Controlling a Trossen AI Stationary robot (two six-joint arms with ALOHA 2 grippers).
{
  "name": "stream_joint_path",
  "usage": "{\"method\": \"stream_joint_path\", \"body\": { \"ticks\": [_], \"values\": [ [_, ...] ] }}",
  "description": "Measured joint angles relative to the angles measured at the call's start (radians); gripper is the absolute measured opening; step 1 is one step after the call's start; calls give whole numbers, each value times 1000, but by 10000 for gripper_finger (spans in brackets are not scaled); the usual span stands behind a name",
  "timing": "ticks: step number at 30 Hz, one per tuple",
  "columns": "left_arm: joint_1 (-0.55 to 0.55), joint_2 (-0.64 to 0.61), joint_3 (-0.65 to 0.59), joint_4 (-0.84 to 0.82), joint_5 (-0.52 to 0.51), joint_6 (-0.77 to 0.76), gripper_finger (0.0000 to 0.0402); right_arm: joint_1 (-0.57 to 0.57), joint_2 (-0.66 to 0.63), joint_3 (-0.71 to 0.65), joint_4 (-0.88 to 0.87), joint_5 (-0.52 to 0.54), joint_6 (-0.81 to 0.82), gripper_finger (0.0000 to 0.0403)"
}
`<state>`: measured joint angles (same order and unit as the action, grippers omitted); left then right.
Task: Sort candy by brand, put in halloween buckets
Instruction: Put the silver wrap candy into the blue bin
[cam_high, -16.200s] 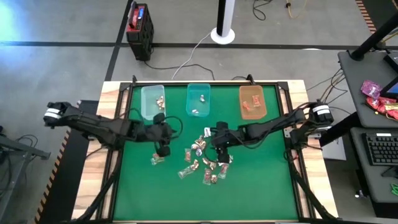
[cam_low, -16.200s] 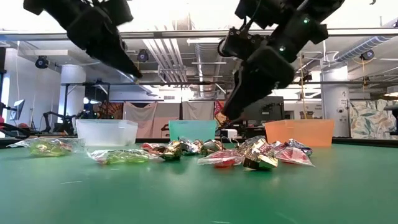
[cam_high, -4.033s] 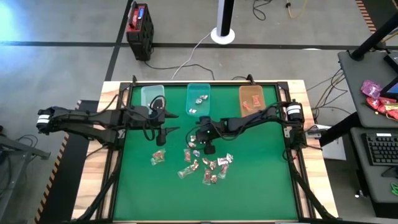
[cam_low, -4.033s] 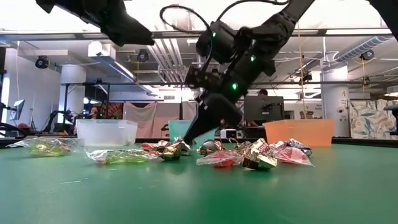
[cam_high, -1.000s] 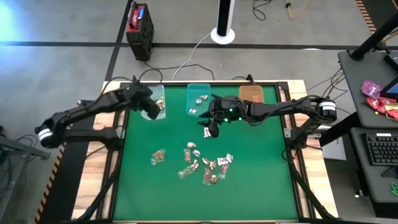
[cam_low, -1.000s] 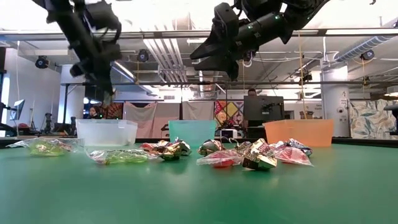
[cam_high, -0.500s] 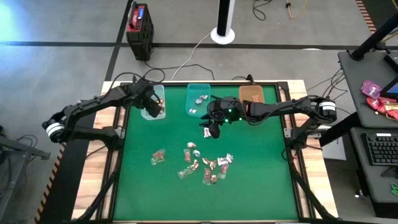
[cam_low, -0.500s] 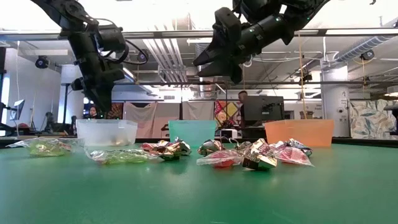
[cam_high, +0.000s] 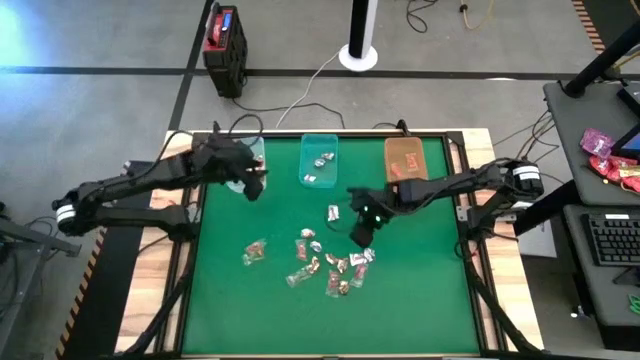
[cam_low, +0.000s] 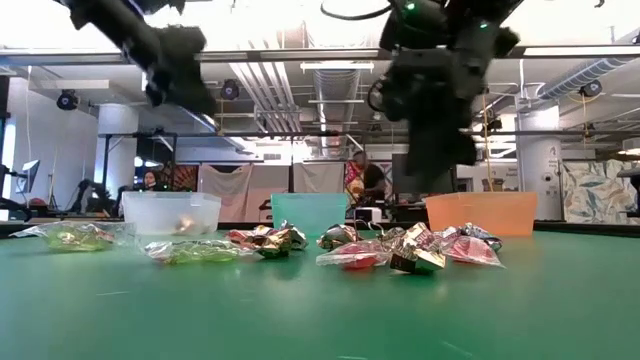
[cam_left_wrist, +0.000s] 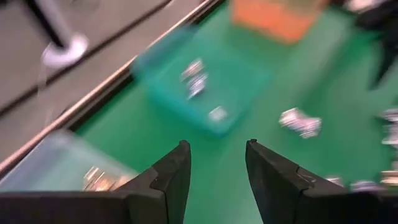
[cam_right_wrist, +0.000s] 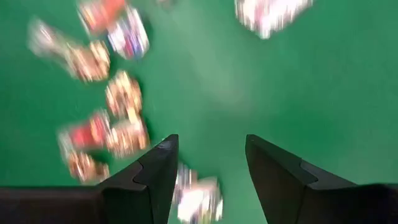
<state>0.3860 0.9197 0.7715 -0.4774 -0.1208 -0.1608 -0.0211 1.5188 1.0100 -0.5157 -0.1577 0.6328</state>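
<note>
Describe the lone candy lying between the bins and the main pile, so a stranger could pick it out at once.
On the green table, three bins stand along the far edge, and the teal bin is the middle one. Just in front of it, toward the scattered candy pile, lies the lone candy. Its wrapper is silvery-white, and unlike its neighbours it touches no other sweet.

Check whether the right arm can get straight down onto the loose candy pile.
Probably yes. The right gripper hangs open just above the pile of candy, nothing lies between them, and the left gripper is away by the clear bin.
</note>
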Motion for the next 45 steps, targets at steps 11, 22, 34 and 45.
{"method": "stream_joint_path", "body": {
  "ticks": [11, 22, 34, 45],
  "values": [
    [-200, -26, -1, 150, -2, 48, 137, 185, 0, 0, -138, 99, 256, 160],
    [-200, 13, -2, 152, -27, 48, 137, 200, 1, -32, -118, 169, 313, 142],
    [-200, 45, -2, 168, -28, 56, 137, 200, 135, -34, -65, 155, 280, 128],
    [-200, 57, -2, 176, -29, 56, 137, 199, 129, -26, -42, 163, 198, 17]
  ]
}}
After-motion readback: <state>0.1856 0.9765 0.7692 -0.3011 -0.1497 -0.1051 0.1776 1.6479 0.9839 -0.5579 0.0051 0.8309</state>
